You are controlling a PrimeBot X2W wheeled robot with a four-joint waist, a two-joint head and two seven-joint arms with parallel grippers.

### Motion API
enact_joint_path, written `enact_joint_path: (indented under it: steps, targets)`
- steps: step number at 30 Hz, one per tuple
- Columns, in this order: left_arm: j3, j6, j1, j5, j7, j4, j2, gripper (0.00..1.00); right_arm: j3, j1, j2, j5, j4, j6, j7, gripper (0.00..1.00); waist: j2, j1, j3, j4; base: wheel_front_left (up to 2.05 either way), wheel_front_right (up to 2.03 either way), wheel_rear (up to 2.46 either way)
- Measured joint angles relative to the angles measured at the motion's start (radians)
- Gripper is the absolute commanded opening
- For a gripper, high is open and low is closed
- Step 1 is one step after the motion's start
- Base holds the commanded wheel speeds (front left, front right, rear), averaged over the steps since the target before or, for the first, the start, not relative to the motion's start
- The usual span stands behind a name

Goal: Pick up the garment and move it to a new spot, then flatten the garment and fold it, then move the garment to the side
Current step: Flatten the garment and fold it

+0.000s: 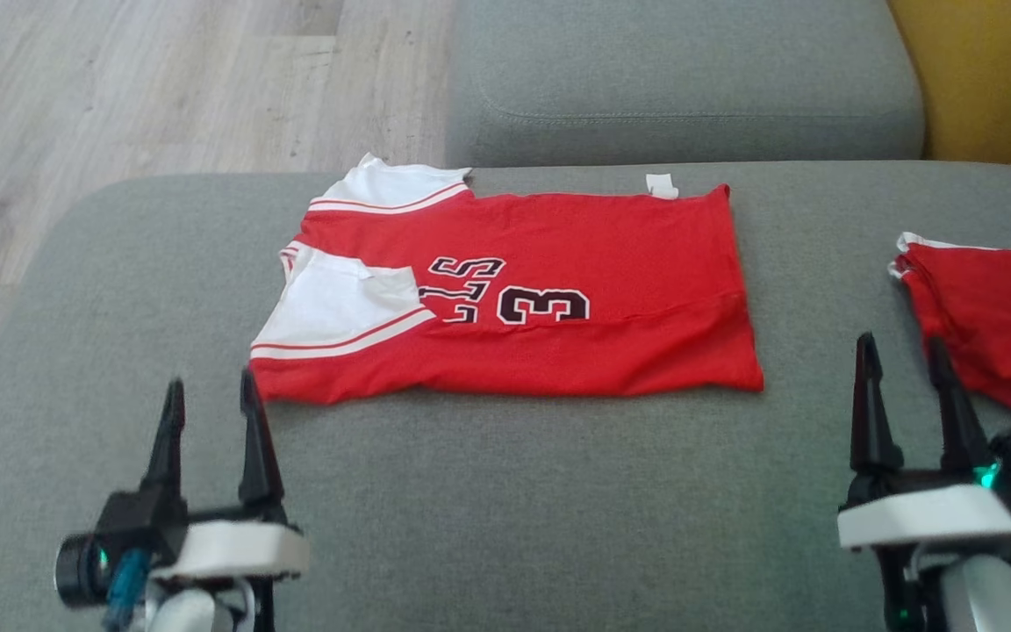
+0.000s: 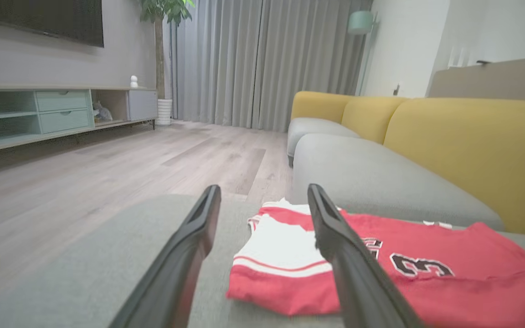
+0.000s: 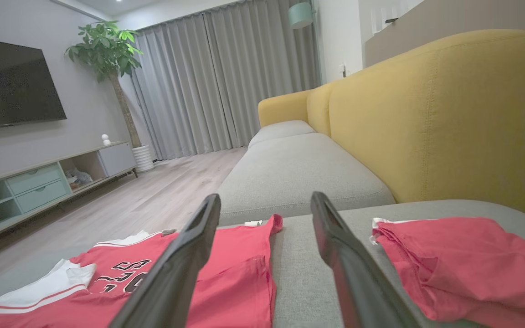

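Garment [image 1: 523,298] lies beside left claw [image 1: 211,379], seemingly apart.

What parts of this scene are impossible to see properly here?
- Head view: the jersey's lettering is partly tucked under a folded white sleeve; the word is unreadable.
- Head view: the second red garment is cut off by the right edge.
- Left wrist view: a finger of the left hand covers the letters beside the 3.
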Motion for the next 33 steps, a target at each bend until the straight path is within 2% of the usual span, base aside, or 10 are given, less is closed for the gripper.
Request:
enact_joint_path:
  steps: [6, 12, 19, 33]
  targets:
    - [0.051, -0.022, 0.006, 0.029, 0.000, 0.092, -0.013, 1.00, 0.013, 0.038, 0.015, 0.000, -0.014, 0.000, 0.000, 1.00, 0.0000, 0.0001, 0.002, -0.024, 0.00, 0.00, 0.00]
    - [0.049, -0.052, -0.085, 0.032, 0.033, 0.322, -0.005, 1.00, 0.047, 0.035, 0.015, 0.011, -0.019, 0.000, 0.000, 1.00, 0.0000, 0.0001, 0.021, -0.057, 0.00, 0.00, 0.00]
    - [0.055, -0.051, -0.243, 0.032, 0.081, 0.526, 0.029, 1.00, 0.075, 0.022, 0.015, 0.014, -0.025, 0.000, 0.000, 1.00, 0.0000, 0.0004, 0.076, -0.099, 0.00, 0.00, 0.00]
    - [0.066, -0.051, -0.420, 0.020, 0.124, 0.779, 0.070, 1.00, 0.097, -0.034, 0.015, 0.027, -0.042, 0.000, 0.000, 1.00, 0.0000, 0.0004, 0.180, -0.166, 0.00, 0.00, 0.00]
